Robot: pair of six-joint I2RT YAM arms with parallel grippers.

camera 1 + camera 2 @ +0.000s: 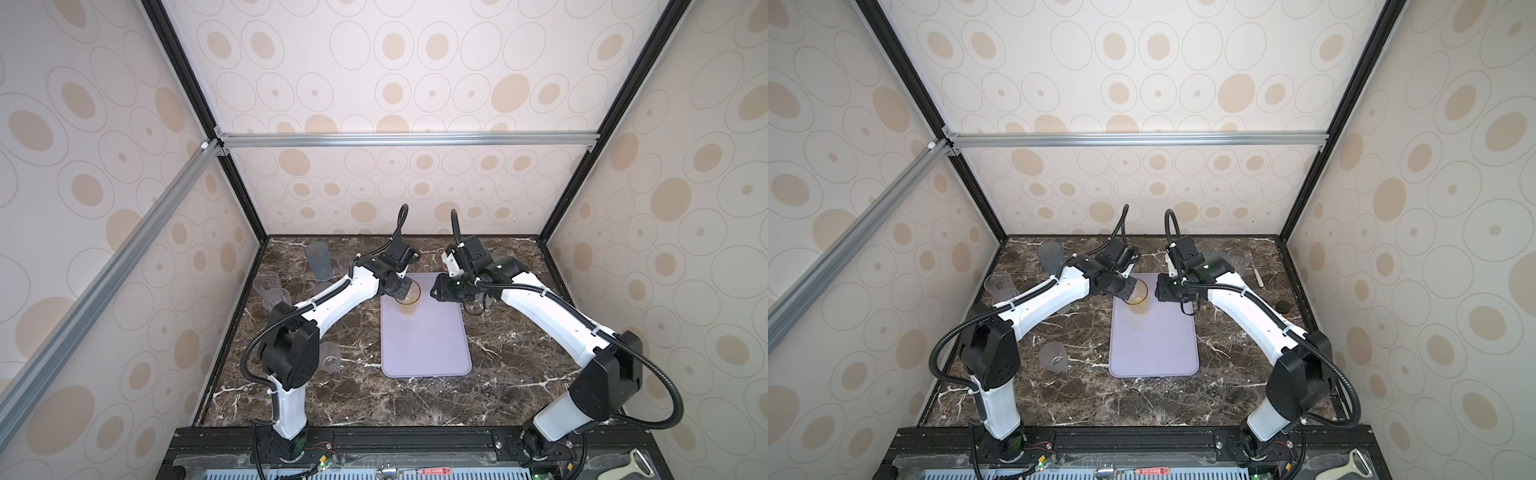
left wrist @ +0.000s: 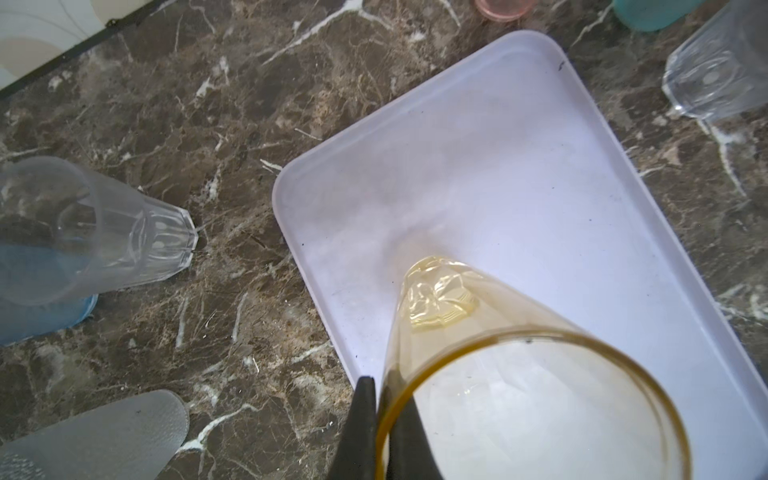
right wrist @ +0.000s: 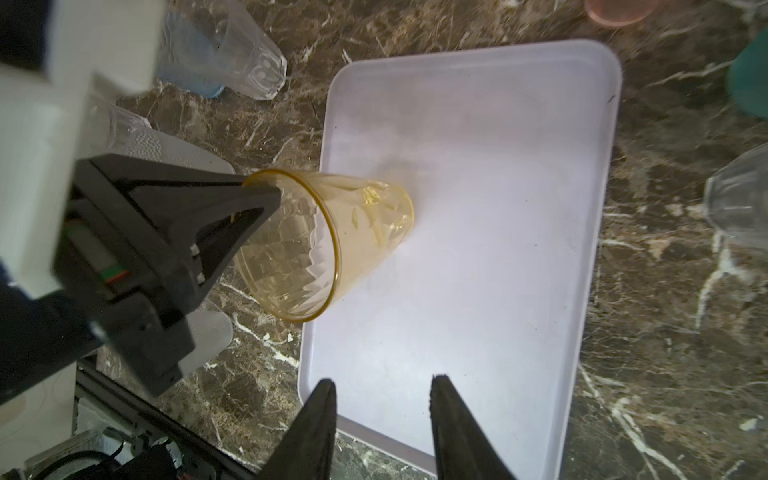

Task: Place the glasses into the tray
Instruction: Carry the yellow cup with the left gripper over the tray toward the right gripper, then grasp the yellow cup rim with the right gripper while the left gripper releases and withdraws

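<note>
In both top views a tall amber glass (image 1: 408,300) (image 1: 1138,300) stands mouth up over the far left part of the lavender tray (image 1: 428,349) (image 1: 1154,349). My left gripper (image 2: 380,384) is shut on its rim, one finger inside and one outside. I cannot tell whether the glass's base (image 2: 440,295) touches the tray. My right gripper (image 3: 382,384) is open and holds nothing, above the tray's far right edge. The other glasses stand on the marble: a grey-blue one (image 1: 319,261), clear ones (image 1: 270,286), a frosted one (image 1: 330,357), a pink one (image 3: 619,12), a teal one (image 3: 748,87).
A white-handled fork (image 1: 1255,270) and a small dark round thing (image 1: 1283,306) lie on the table's right side. A clear glass (image 2: 719,79) stands close to the tray's far right corner. Patterned walls enclose the table on three sides.
</note>
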